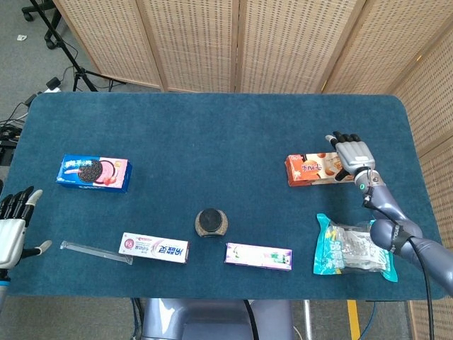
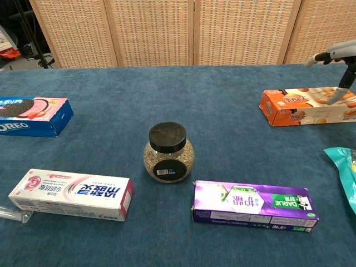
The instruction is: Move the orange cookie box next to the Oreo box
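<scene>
Overhead, from the head view, the orange cookie box lies on the right side of the blue surface, its long axis running left to right, while the Oreo box sits well apart on the far left at much the same depth, so the carry must go leftward across nearly the whole width. The right hand is over the box's right end, palm down with fingers spread and pointing away from the robot; it looks released, and whether it touches the box cannot be told from here. The left hand hovers off the near-left edge, open and empty, close to the Oreo box but far from the orange one, so the right hand is plainly the nearer. From the chest view, the orange cookie box lies flat at the far right and the Oreo box at the far left. Only part of the right hand shows, reaching down toward the box's top near its right end without closing round it.
</scene>
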`<state>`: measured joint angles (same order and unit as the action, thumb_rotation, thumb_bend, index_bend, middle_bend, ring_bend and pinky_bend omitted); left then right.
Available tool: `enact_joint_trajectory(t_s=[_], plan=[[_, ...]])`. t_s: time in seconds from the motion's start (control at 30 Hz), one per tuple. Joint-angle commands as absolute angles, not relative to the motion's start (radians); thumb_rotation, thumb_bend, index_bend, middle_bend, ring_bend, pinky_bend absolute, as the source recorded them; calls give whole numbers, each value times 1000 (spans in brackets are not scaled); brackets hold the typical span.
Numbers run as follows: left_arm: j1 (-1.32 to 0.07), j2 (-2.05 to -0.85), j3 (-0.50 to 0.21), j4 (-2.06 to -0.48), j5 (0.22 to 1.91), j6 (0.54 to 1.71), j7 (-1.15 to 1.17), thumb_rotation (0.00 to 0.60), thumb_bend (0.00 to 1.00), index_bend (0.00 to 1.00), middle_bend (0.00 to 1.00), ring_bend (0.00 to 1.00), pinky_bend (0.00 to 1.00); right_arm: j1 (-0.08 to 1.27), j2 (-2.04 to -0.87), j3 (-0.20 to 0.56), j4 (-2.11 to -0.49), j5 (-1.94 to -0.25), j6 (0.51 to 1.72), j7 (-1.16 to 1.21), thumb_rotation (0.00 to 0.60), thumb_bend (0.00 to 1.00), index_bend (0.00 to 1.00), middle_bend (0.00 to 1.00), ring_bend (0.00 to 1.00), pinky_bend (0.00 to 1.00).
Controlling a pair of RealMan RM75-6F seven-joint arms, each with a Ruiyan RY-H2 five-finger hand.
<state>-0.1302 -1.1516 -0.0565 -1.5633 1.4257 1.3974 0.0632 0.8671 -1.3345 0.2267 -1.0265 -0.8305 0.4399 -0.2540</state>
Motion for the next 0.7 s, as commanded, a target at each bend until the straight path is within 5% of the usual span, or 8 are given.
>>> enact_joint_trajectory(t_s=[0.03,0.7], plan=[[-132,-1155,-54,-1559,1425,1393,64,600,84,0,0,0,0,894,-1373,195,-965,-803,399,-260,600,2,0,0,0,0],[-128,-1152,-52,-1575,1435,1412,65,600,84,0,0,0,0,933,-1465,147,-808,-788,324,-177,600,26,0,0,0,0]])
